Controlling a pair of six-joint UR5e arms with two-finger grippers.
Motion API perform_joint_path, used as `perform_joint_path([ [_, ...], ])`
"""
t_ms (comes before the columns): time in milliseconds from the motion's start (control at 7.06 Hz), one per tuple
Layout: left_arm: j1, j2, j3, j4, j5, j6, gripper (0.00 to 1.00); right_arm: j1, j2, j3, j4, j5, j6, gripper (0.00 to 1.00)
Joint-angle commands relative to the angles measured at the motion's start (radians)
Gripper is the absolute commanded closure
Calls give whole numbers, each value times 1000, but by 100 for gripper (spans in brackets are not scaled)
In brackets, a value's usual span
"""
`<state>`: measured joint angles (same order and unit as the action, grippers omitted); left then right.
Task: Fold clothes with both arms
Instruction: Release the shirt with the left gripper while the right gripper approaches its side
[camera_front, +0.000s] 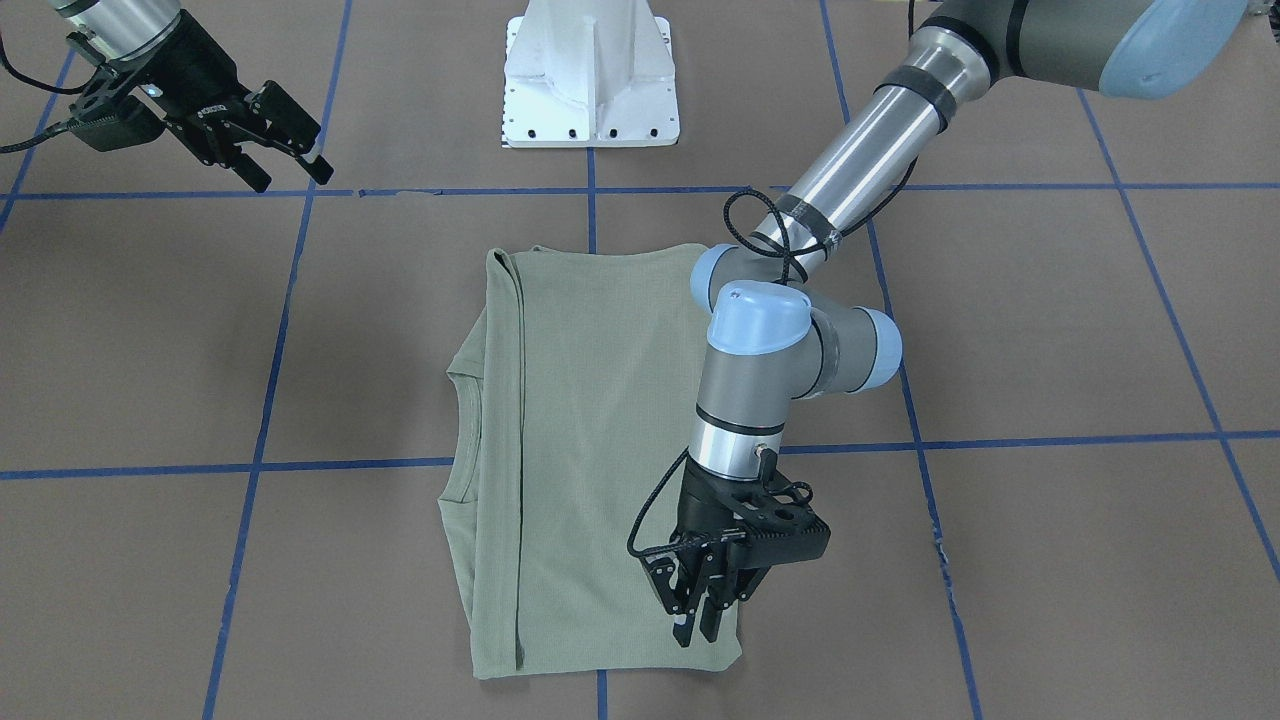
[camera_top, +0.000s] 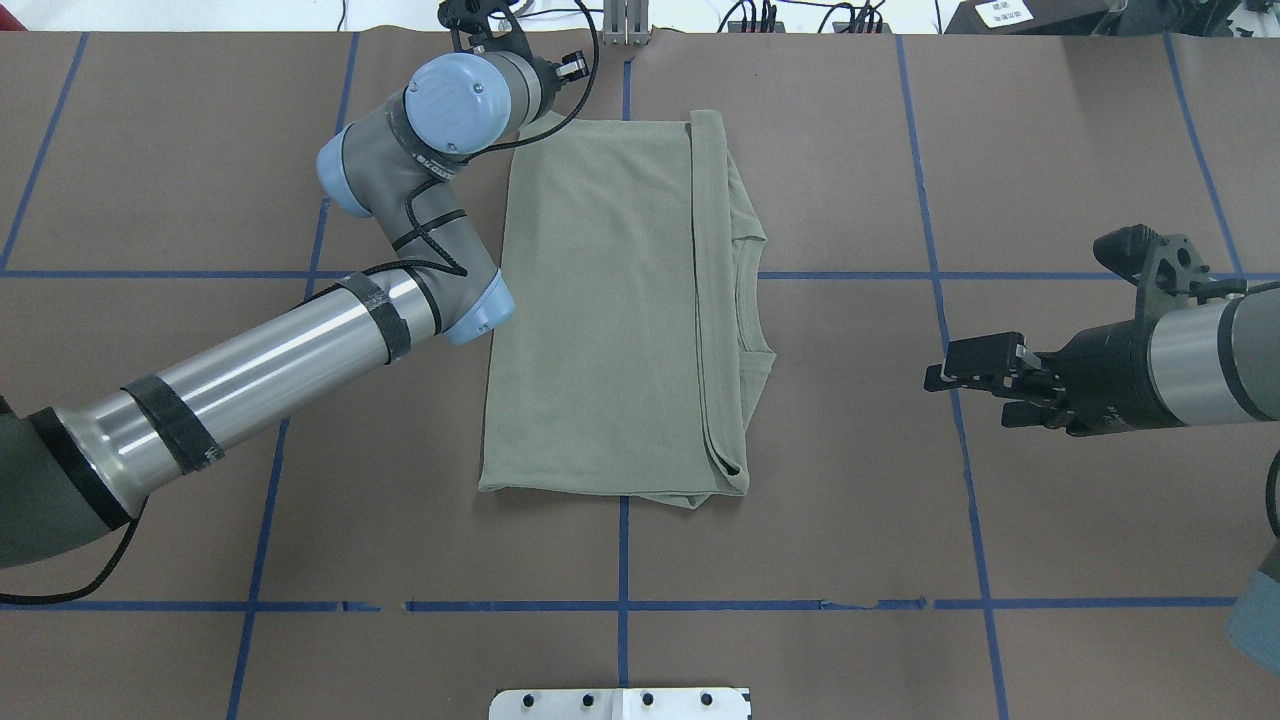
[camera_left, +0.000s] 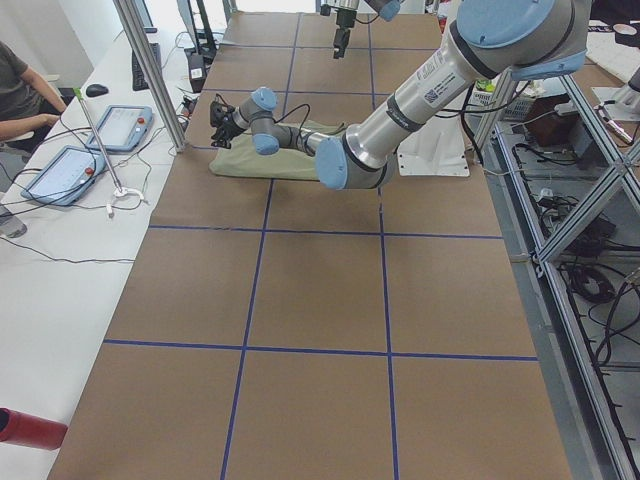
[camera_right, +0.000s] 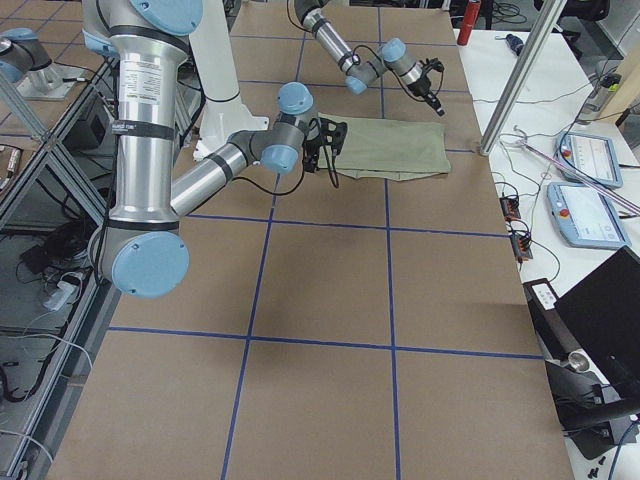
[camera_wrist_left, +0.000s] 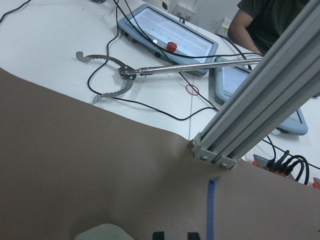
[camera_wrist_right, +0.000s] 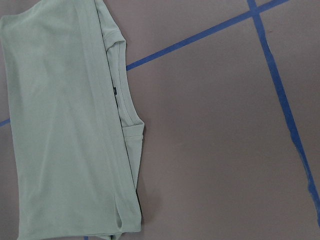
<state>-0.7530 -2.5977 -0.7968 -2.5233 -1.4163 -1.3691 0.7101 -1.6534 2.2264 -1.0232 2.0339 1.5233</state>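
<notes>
Overhead exterior view: 1 sage-green shirt (camera_top: 600, 300) lies flat near the middle of the tabletop (camera_top: 850, 500), folded to a tall rectangle. Its neckline (camera_top: 748, 300) faces the robot's right. A narrow folded-over band (camera_top: 712, 300) runs along that same side, probably to tuck loose cloth inside the outline.

The left pincer (camera_front: 698, 625) points down at the shirt's far corner, on the side away from the neckline. Its fingers stand a little apart and hold nothing; the left wrist view shows bare tabletop between the 2 tips, with a green edge just beside them. Judged from this, the pincer is set there because a corner is the easiest place to lift or release an edge. Which of the 2 applies cannot be told.

The right pincer (camera_front: 292, 172) hangs well apart from the shirt on the robot's right. It is spread wide and empty, with its fingers aimed toward the cloth. This placement likely keeps it clear of the fabric while its wrist camera takes in the neckline side.

The fold looks far along. At most a closing fold across the rectangle seems left.
</notes>
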Motion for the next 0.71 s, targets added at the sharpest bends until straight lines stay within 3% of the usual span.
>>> perform_joint_path([
  [0,-46,-2,-7,0,-40,13,0,-1,-2,-5,-1,-1,0,0],
  [142,-61,17,-43,6,-150,-1,0,-3,-2,-7,-32,-4,-11,0],
  [425,-69,216,-294,53,-362,4,0,-11,105,-33,-159,-6,-47,0],
  [567,-72,305,-432,120,-403,10,0,-20,210,-63,-279,-6,-105,0],
])
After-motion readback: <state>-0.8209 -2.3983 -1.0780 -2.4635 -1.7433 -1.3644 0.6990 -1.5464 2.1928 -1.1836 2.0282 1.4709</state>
